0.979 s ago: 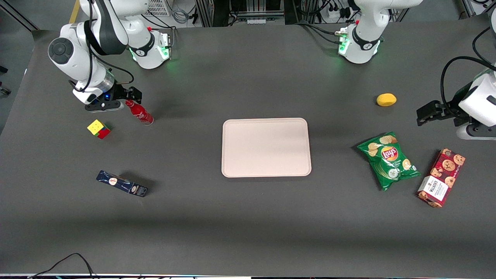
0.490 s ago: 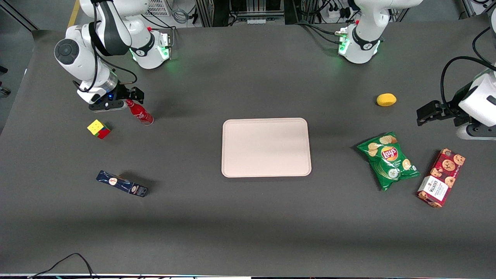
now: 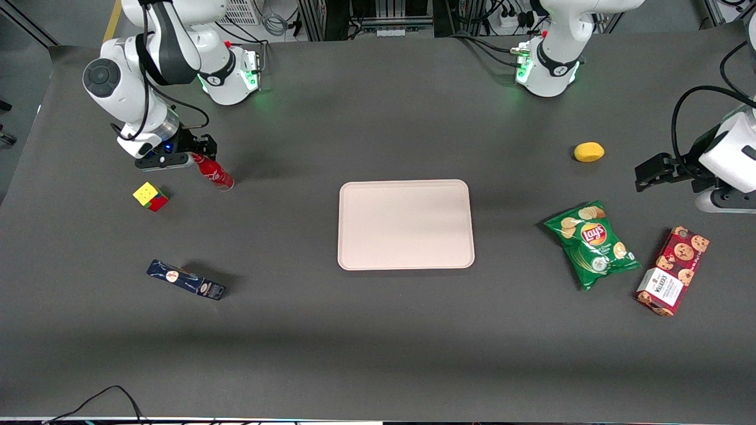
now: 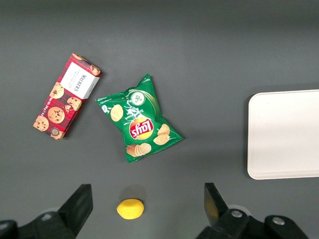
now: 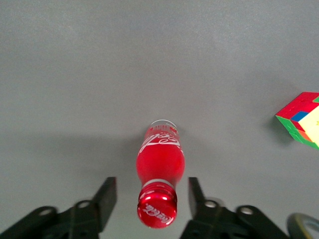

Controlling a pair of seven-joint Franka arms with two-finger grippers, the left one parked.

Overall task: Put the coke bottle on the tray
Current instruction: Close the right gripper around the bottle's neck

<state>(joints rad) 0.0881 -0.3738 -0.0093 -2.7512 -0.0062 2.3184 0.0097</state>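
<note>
**Desk:** Where is your gripper [image 3: 199, 154], and what is it doing?

**Operator's spotter:** In the upper left of the front view, it hangs at the cap end of the coke bottle [image 3: 214, 172]. On the right wrist view the gripper [image 5: 151, 198] stands wide, one finger on each side of the red cap with a gap showing on both sides, so nothing is held yet. The bottle stands on the dark table [image 3: 378, 330], well apart from the tray [image 3: 406, 225] at mid-frame.

**Desk:** How will it handle?

**Spotter:** You should expect a stiff, smooth, rounded body, likely slippery and light, and tall for its narrow base, so easy to tip. Take it across the neck or shoulder just under the cap, squarely, and close gently.

**Desk:** What does each view give you that the others do not?

**Spotter:** The wrist view shows the white script, the clear base and the gaps at the cap, with a Rubik's cube [image 5: 302, 119] near. Only the front view shows the whole tray, bare, and the dark blue box [image 3: 186, 280] at lower left. The left wrist view adds the Lay's bag [image 4: 139, 120], Walkers box [image 4: 68, 95] and lemon [image 4: 131, 209], but no bottle.
</note>
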